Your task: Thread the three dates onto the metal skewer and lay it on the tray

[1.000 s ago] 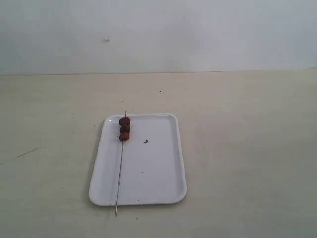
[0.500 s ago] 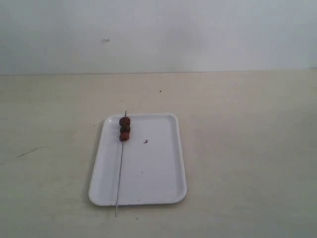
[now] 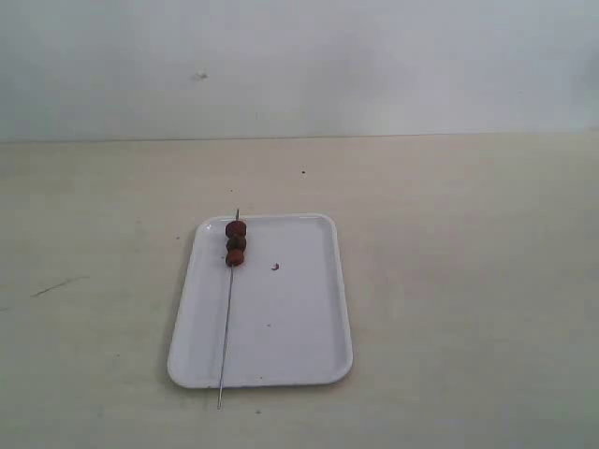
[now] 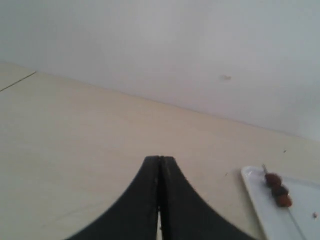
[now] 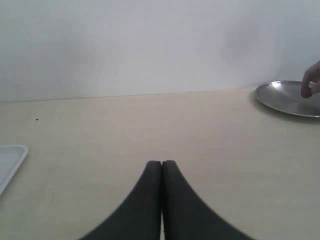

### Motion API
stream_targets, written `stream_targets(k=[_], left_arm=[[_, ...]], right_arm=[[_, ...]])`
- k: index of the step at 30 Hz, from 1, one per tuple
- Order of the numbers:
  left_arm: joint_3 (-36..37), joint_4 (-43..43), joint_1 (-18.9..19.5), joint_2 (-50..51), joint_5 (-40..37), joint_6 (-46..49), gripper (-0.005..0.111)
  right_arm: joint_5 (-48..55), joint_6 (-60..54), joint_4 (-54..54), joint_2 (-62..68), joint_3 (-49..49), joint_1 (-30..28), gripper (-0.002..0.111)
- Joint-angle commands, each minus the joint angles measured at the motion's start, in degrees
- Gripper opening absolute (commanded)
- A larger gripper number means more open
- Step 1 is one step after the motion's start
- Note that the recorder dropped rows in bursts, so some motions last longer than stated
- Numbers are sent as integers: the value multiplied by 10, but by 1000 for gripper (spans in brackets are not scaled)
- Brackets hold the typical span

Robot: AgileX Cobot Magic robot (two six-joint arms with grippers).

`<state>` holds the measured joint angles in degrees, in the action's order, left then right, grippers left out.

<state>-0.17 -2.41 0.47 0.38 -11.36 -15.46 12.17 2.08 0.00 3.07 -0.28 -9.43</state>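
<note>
The white tray (image 3: 281, 327) lies on the table in the exterior view. Along its left side lies the metal skewer (image 3: 226, 332), its ends sticking out past both short rims. The three dates (image 3: 236, 243) sit threaded in a row near the skewer's far end. The left wrist view shows the tray corner (image 4: 260, 200) and the dates (image 4: 279, 190) off to one side of my left gripper (image 4: 160, 159), which is shut and empty. My right gripper (image 5: 161, 163) is shut on nothing, with a tray corner (image 5: 10, 162) at the view's edge. Neither gripper appears in the exterior view.
A small dark crumb (image 3: 275, 267) lies on the tray beside the dates. In the right wrist view a round metal plate (image 5: 290, 98) stands at the table's far side, with a person's hand (image 5: 311, 82) over it. A pale wall rises behind the table.
</note>
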Motion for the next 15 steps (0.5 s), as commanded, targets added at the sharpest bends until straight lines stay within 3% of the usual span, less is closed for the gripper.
stream_targets(k=[1,15], left_arm=[[2,-62,1,-4,-89,-16,0],[2,-71,1,-4,-95,-15,0]], right_arm=[[-2,1,0,-5,3,-3,0],[-2,1,0,-5,3,-3,0]])
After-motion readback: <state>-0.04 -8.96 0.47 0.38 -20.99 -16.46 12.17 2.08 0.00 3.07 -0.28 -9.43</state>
